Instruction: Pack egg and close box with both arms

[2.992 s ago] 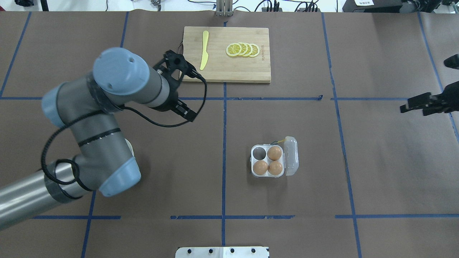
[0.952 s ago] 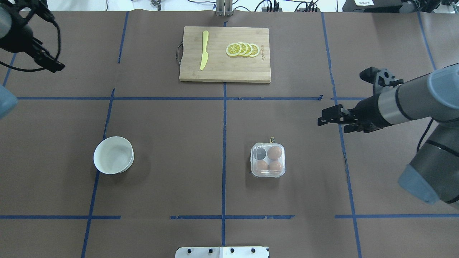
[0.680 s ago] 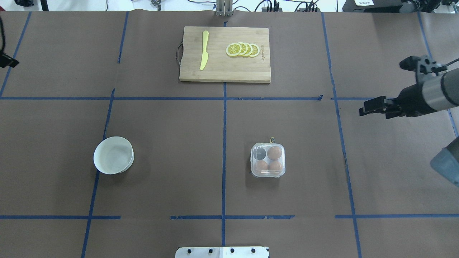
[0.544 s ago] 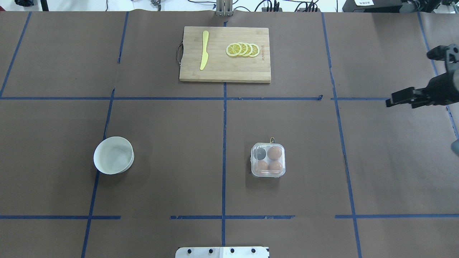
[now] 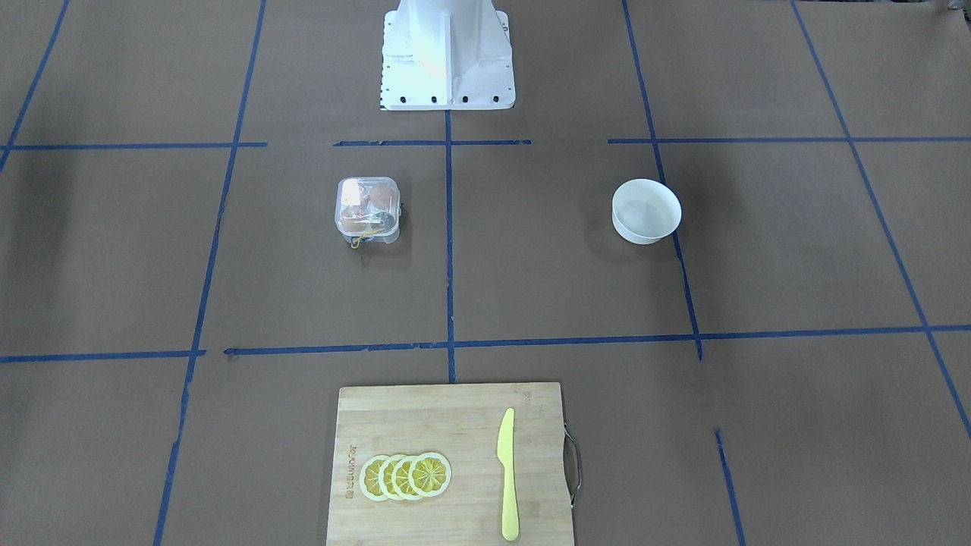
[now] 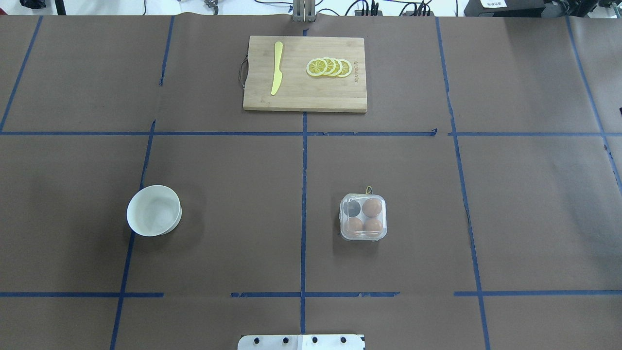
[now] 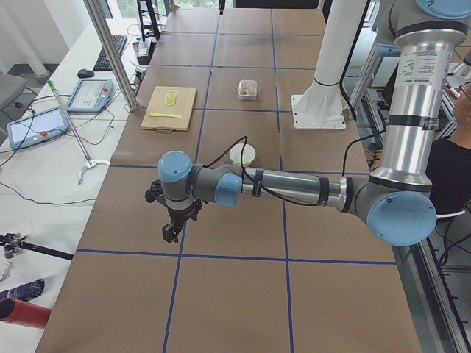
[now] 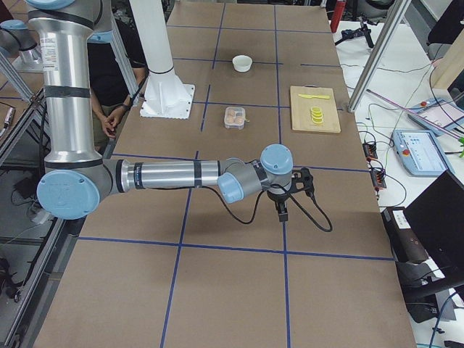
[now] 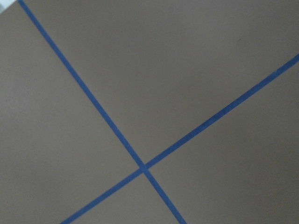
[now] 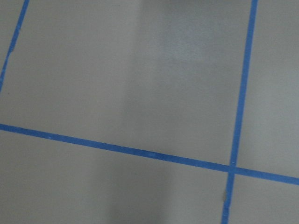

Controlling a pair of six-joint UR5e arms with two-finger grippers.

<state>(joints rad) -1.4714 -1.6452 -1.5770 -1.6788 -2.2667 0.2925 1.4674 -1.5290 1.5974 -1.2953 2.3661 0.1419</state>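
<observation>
Overhead: box (image 6: 363, 217) sits on table (image 6: 233, 170) at approx 4 o'clock from the centre tape cross, lid down flat over the cells. Three eggs (image 6: 372, 207) show through the lid. The cell at the box's 10 o'clock corner looks dark and empty. A thin yellow band pokes out at its 12 o'clock edge.

Bowl (image 6: 154, 210) at approx 8 o'clock, well apart from box, nothing visible in it. Board (image 6: 305, 73) at 12 o'clock w/ knife (image 6: 276, 68) and lemon slices (image 6: 329, 67), not part of the job.

Neither arm shows in the overhead or front views. Left gripper (image 7: 171, 232) hangs over bare table near the left end, seen only from the side; can't tell if wide or narrow. Right gripper (image 8: 283, 214) likewise at the right end; can't tell either. Neither looks to carry anything. Wrist cams show only table and tape.

Progress: looks done or v. nearly: eggs packed, lid shut, no loose egg in sight. Only open q is whether the lid is latched, and that can't be judged from here.
</observation>
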